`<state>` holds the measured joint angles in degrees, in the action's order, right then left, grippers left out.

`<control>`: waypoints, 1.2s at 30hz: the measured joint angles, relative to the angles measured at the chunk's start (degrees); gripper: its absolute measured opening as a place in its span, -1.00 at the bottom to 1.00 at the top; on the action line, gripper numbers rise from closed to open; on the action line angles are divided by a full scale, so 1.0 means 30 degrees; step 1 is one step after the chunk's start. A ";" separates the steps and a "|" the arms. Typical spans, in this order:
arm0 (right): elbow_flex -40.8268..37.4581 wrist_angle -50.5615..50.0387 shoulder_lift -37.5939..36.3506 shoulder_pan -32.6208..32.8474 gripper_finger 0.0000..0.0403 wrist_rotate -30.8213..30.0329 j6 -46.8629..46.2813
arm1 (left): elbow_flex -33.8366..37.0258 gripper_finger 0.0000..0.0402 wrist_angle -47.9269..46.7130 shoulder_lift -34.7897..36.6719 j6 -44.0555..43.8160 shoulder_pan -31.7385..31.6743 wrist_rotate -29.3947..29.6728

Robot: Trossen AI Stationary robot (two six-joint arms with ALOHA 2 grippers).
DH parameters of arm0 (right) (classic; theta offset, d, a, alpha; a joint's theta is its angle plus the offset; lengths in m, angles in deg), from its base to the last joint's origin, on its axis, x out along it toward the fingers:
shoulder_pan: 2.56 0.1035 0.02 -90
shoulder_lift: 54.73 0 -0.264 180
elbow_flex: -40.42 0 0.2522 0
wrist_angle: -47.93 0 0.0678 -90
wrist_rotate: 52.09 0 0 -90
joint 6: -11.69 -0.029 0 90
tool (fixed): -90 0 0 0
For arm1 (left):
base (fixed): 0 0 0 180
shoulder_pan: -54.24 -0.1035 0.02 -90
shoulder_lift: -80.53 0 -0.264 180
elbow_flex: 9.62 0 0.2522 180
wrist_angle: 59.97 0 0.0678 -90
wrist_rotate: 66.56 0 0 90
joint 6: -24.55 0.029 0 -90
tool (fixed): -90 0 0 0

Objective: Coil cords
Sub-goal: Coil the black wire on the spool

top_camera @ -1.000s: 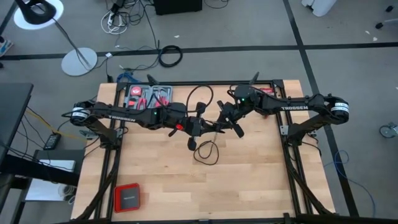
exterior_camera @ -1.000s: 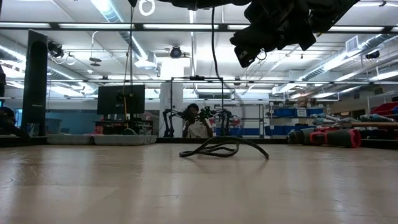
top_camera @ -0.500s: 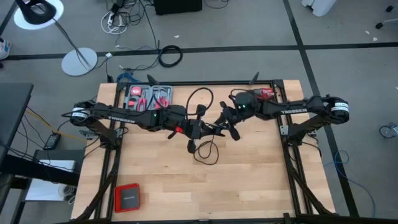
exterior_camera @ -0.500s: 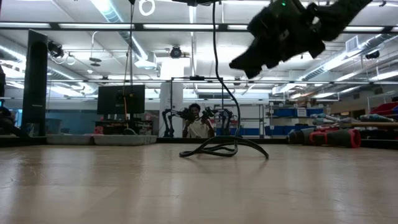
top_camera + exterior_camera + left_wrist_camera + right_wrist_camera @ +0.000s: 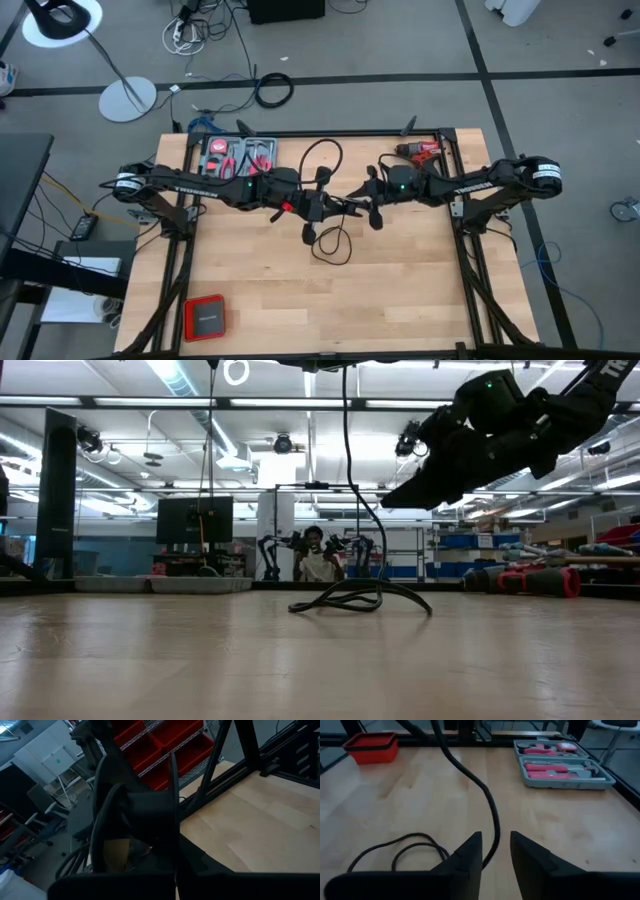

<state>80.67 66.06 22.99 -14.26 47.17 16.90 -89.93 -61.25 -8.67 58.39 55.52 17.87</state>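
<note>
Broadly, the wooden surface (image 5: 400, 290) fills the middle of the high view, with both dark arms reaching in from nine and three o'clock to meet near its centre. The left gripper (image 5: 322, 208) sits just left of centre, its fingers shut; the cord appears to hang from it, though the grip itself is hidden. The right gripper (image 5: 372, 200) hovers just beside it toward three o'clock, raised above the surface in the low view (image 5: 420, 488), fingers (image 5: 470, 854) a little apart with the cord running down between them — not clamped on it.

At eleven o'clock on the surface lies an open tool case (image 5: 238, 155) with red-handled tools, and toward one o'clock a red drill (image 5: 420, 150). A red box (image 5: 205, 318) sits at seven o'clock near the front corner.

The thin black cord (image 5: 332, 240) drops from the left gripper to a loose loop lying on the surface at six o'clock from it — in the low view it hangs straight down to that heap (image 5: 355, 598).
</note>
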 joint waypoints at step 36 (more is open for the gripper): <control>0.0572 -0.0253 0.3456 0.0399 -0.95 0.0491 -0.0647 | 0.0011 -1.00 -0.0731 -0.0022 -0.1394 0.0124 0.0468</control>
<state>82.39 65.30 33.35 -13.07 48.64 14.95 -89.90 -63.44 -8.74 54.21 55.89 19.27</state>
